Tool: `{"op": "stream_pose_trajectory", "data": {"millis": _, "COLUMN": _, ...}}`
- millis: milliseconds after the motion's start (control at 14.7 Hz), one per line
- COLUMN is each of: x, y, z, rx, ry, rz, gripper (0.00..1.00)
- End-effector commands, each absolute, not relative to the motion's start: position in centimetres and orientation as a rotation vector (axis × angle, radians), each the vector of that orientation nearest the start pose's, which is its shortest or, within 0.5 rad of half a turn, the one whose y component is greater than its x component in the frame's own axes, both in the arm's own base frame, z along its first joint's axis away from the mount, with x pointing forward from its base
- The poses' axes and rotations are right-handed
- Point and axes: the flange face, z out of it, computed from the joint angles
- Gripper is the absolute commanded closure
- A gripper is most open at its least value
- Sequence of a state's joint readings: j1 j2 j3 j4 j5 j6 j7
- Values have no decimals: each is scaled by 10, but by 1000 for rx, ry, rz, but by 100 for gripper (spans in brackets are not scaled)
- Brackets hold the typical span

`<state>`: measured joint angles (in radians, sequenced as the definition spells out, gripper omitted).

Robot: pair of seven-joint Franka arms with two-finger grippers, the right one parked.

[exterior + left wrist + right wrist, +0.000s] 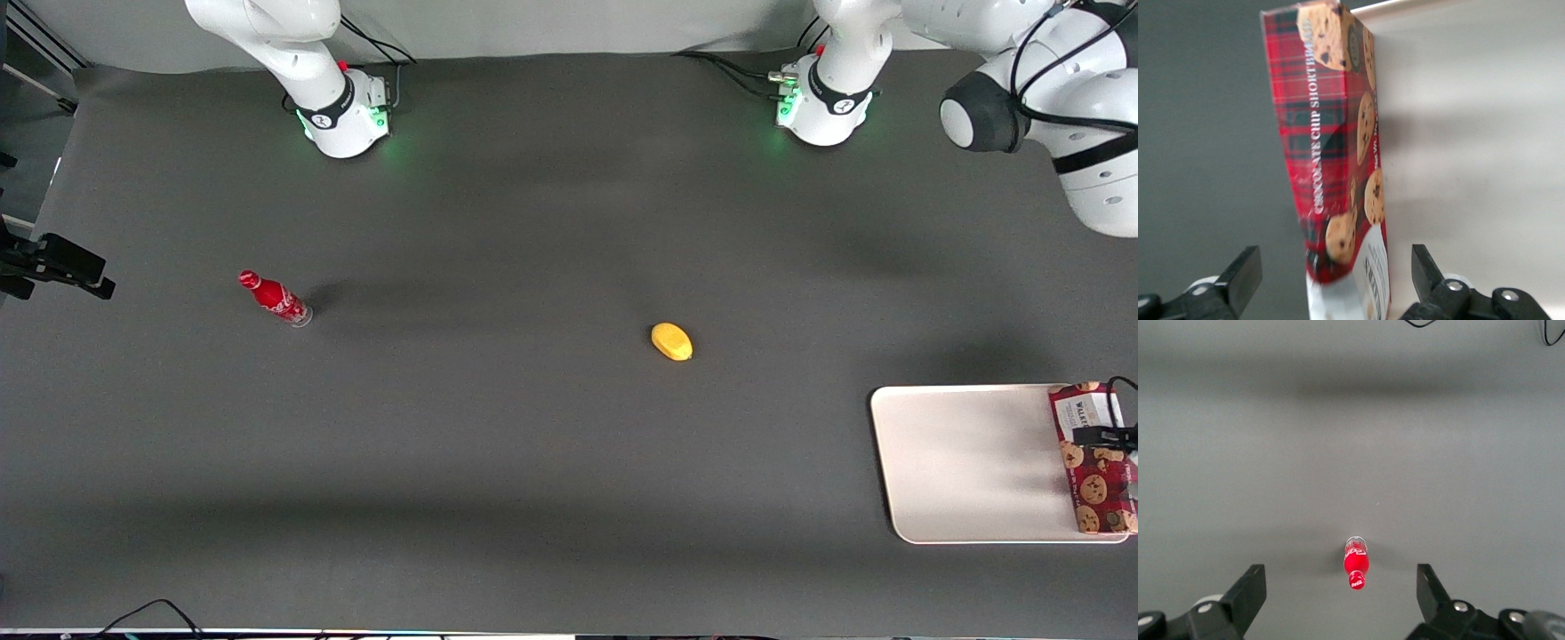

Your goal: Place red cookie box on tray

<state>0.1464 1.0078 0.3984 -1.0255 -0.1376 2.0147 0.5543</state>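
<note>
Hovering at the lower right of the front frame, the pincer (1105,436) hangs spread wide over the red cookie box (1093,457), fingers well clear of both its sides. The box rests along the tray (965,462) at its right edge, though it seems to overhang the rim slightly. I'd judge this the release step; next comes a straight lift away without nudging the box.

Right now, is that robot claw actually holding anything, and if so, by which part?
Nothing is held. The gripper is open, its fingers apart from the long red tartan cookie box, which lies along the edge of the cream-white tray.
</note>
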Motion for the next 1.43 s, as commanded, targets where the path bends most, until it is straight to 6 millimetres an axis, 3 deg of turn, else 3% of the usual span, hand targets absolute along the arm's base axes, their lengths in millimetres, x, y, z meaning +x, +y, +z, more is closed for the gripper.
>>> {"op": "stream_pose_trajectory", "data": {"millis": 0, "x": 710, "y": 280, "z": 352, "rx": -2979, "ry": 189, "rz": 169, "gripper": 0}}
{"op": "stream_pose_trajectory", "data": {"millis": 340, "x": 679, "y": 230, "z": 483, "rx": -3063, "ry": 87, "rz": 178, "gripper": 0}}
{"op": "stream_pose_trajectory", "data": {"millis": 680, "x": 636, "y": 144, "z": 584, "rx": -3139, "ry": -53, "rz": 233, "gripper": 0}}
{"op": "stream_pose_trajectory", "data": {"millis": 816, "x": 615, "y": 99, "z": 603, "rx": -3167, "ry": -60, "rz": 253, "gripper": 0}}
{"op": "stream_pose_trajectory", "data": {"millis": 951, "x": 588, "y": 63, "z": 608, "rx": -3191, "ry": -98, "rz": 252, "gripper": 0}}
{"op": "stream_pose_trajectory", "data": {"millis": 1155, "x": 553, "y": 17, "z": 593, "rx": -3181, "ry": -71, "rz": 231, "gripper": 0}}
{"op": "stream_pose_trajectory", "data": {"millis": 1359, "x": 515, "y": -4, "z": 572, "rx": -3176, "ry": -64, "rz": 179, "gripper": 0}}
